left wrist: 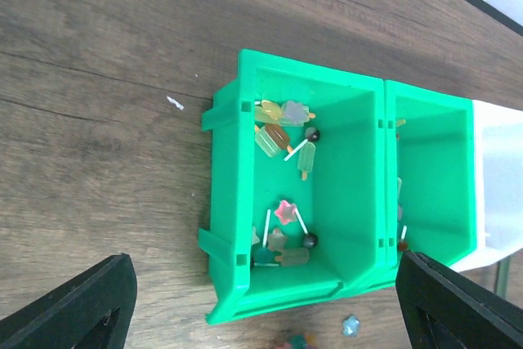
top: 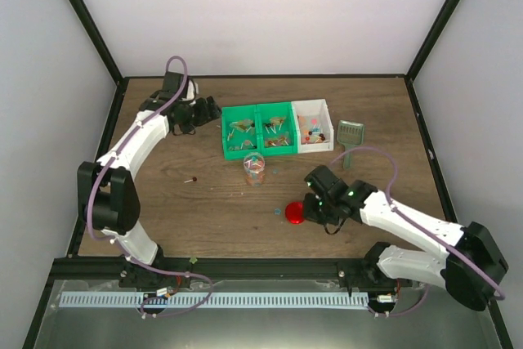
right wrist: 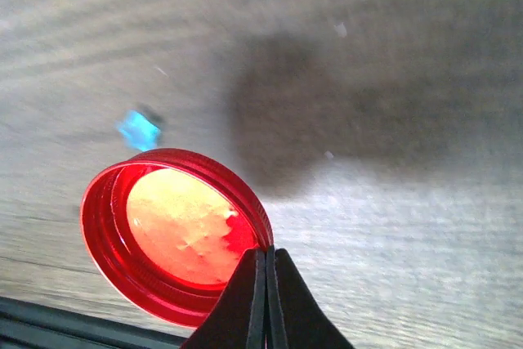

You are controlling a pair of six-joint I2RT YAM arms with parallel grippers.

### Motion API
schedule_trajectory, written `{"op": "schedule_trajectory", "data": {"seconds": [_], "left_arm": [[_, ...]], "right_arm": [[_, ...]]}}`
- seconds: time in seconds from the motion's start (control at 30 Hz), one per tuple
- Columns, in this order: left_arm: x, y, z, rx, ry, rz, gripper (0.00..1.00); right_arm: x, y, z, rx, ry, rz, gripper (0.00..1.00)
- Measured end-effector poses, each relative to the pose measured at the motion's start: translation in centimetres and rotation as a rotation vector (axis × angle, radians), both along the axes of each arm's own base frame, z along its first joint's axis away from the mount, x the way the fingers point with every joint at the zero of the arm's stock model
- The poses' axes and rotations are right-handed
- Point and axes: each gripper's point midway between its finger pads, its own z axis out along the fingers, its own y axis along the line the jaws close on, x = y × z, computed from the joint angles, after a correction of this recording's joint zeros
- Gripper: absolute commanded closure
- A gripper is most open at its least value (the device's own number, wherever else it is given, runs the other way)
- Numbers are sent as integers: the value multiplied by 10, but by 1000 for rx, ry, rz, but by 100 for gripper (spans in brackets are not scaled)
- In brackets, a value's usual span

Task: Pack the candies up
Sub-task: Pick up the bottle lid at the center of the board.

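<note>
The candies lie in a green two-part bin [top: 260,129] and a white bin [top: 314,126]; in the left wrist view they show as small lollies and stars [left wrist: 284,136] inside the green bin [left wrist: 343,185]. A small clear jar [top: 254,168] holding some candies stands in front of the bins. My left gripper [top: 206,110] [left wrist: 265,308] is open and empty, hovering left of the green bin. My right gripper [top: 315,206] [right wrist: 266,252] is shut on the rim of the red lid [top: 295,213] [right wrist: 176,230], low over the table.
A grey-green scoop [top: 350,134] lies right of the white bin. Loose candies lie on the wood: one at the left [top: 193,179], a blue one by the lid [right wrist: 137,130], and one by the green bin's corner [left wrist: 351,326]. Black frame rails edge the table.
</note>
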Motion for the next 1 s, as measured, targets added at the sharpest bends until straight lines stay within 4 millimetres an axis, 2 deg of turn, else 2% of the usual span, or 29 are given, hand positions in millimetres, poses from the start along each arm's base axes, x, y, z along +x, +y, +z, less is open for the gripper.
{"op": "schedule_trajectory", "data": {"seconds": [0.17, 0.27, 0.33, 0.43, 0.53, 0.63, 0.73, 0.8, 1.0], "left_arm": [[5, 7, -5, -113, 27, 21, 10], [6, 10, -6, -194, 18, 25, 0], [6, 4, 2, -240, -7, -8, 0], [2, -17, 36, -328, -95, -117, 0], [-9, -37, 82, -435, -213, -237, 0], [-36, -57, 117, -578, -307, -348, 0], [-64, -77, 126, -683, -313, -454, 0], [-75, -86, 126, -726, -293, -502, 0], [-93, -95, 127, -875, -195, -530, 0]], "right_arm": [[33, 6, 38, 93, -82, -34, 99], [51, 13, 63, 159, -133, -25, 99], [61, 21, 81, 238, -161, -16, 99], [80, 28, 105, 380, -199, -20, 99], [95, 40, 128, 529, -230, -1, 99], [107, 62, 155, 696, -271, 72, 99], [113, 82, 176, 822, -295, 158, 99], [116, 91, 189, 888, -311, 210, 99], [129, 104, 230, 958, -454, 347, 99]]}}
